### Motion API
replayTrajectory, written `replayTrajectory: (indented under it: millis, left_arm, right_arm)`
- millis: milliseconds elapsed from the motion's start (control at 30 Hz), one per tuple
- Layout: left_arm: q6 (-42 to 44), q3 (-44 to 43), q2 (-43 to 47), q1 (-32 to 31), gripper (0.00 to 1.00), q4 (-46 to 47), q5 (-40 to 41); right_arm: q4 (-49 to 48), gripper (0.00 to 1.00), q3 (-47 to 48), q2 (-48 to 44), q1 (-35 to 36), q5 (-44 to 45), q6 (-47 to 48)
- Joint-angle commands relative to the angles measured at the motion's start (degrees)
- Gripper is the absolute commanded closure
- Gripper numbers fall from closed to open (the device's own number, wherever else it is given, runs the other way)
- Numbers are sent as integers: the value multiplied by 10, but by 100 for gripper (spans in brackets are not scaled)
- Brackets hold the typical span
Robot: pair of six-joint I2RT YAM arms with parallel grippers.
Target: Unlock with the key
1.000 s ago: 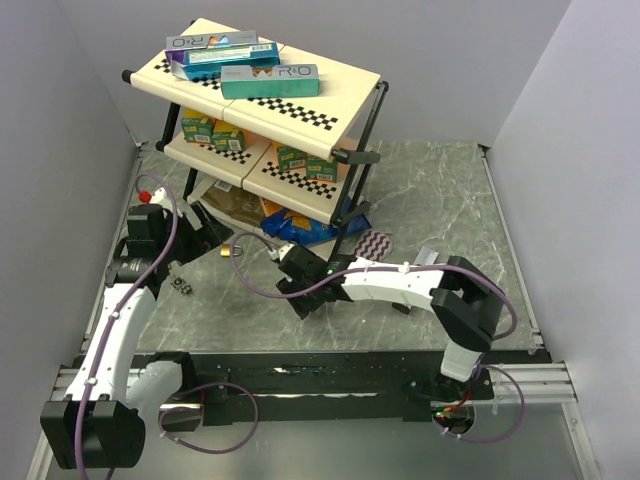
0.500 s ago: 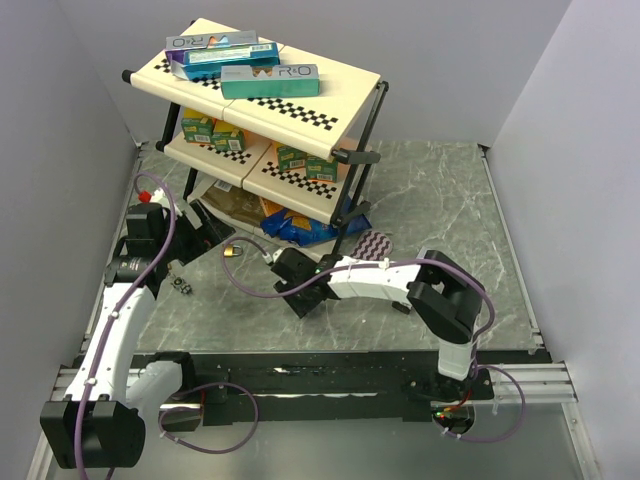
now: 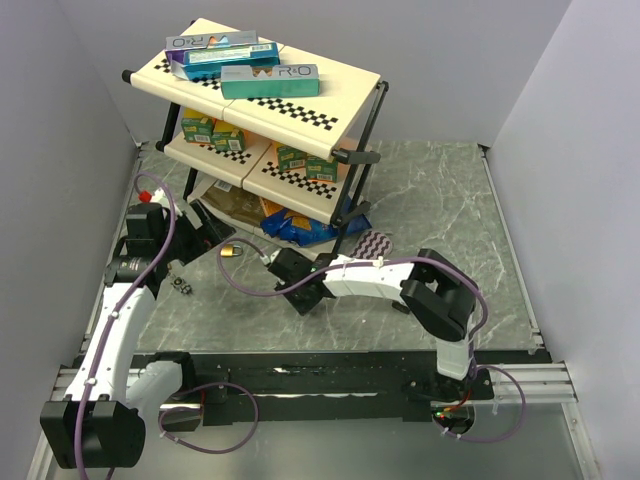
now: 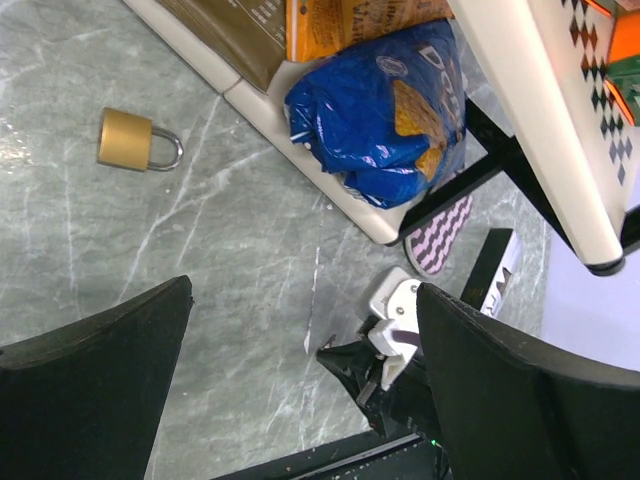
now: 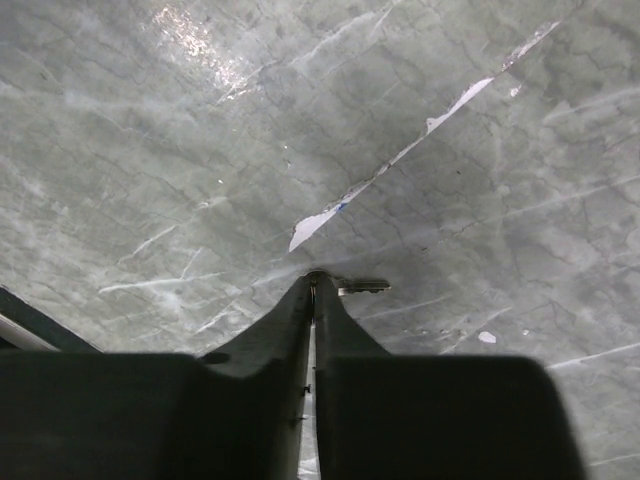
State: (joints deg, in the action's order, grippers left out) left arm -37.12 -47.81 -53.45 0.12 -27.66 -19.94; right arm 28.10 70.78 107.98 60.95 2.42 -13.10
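A brass padlock (image 3: pixel 231 251) lies on its side on the marble table top, in front of the shelf rack; the left wrist view shows the padlock (image 4: pixel 128 141) with its steel shackle pointing right. My right gripper (image 5: pixel 316 280) is down at the table, right of the padlock, shut on the small metal key (image 5: pixel 366 286). The key's blade sticks out sideways from the fingertips. From above, the right gripper (image 3: pixel 272 259) sits a short gap from the padlock. My left gripper (image 4: pixel 300 380) hovers open above the table left of the padlock, holding nothing.
A three-level shelf rack (image 3: pixel 262 120) with boxes stands at the back left. A blue chip bag (image 4: pixel 380 120) and a brown packet lie on its bottom tray. A zigzag-patterned pad (image 3: pixel 375 243) lies by the rack's foot. Grey walls close both sides.
My right gripper's fingers have closed from partly open to shut, pinching the key, and the arm has crept left toward the padlock. The left arm and padlock have not moved.
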Motion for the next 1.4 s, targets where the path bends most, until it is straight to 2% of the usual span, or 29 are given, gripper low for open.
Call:
replayTrajectory:
  millis: [0,67,167,200,300,433,533,567,667,700,767,900,1033,1133,1367]
  left_arm:
    - [10,-29,10,1,1,23,-36]
    - [18,-34,13,2,1,30,-51]
    - [18,-34,18,2,1,63,-109]
    - [13,-33,19,1,0,77,-154]
    - [-41,-20,19,2,1,165,-218]
    - [-123,-10,23,-16,3,333,-318]
    - [-193,-3,26,-31,3,433,-366]
    - [-241,7,27,-40,3,516,-377]
    - [-327,24,24,-60,2,664,-403]
    - [-338,25,23,-65,1,682,-403]
    - [-335,22,19,-85,0,683,-403]
    - [-280,3,11,-129,1,620,-399]
    - [-313,12,-5,-165,3,665,-410]
    - [-331,22,-17,-189,7,689,-417]
    - [-333,14,-38,-228,24,691,-430]
  right_arm:
    - [24,100,29,2,2,0,6]
    - [34,100,37,-27,-2,-10,5]
    - [42,100,45,-92,-25,-70,-7]
    - [47,100,48,-109,-32,-87,-16]
    - [64,100,69,-170,-72,-172,-41]
    - [73,100,121,-232,-116,-301,-70]
    - [70,100,161,-254,-142,-358,-99]
    - [58,100,169,-259,-153,-388,-109]
    - [25,100,183,-276,-168,-436,-157]
    - [6,100,186,-283,-177,-445,-183]
    - [-8,100,190,-287,-182,-457,-217]
    - [-31,100,201,-293,-189,-464,-247]
    - [-52,100,197,-303,-195,-457,-264]
    - [-63,100,183,-314,-202,-450,-273]
    - [-111,100,139,-337,-213,-459,-295]
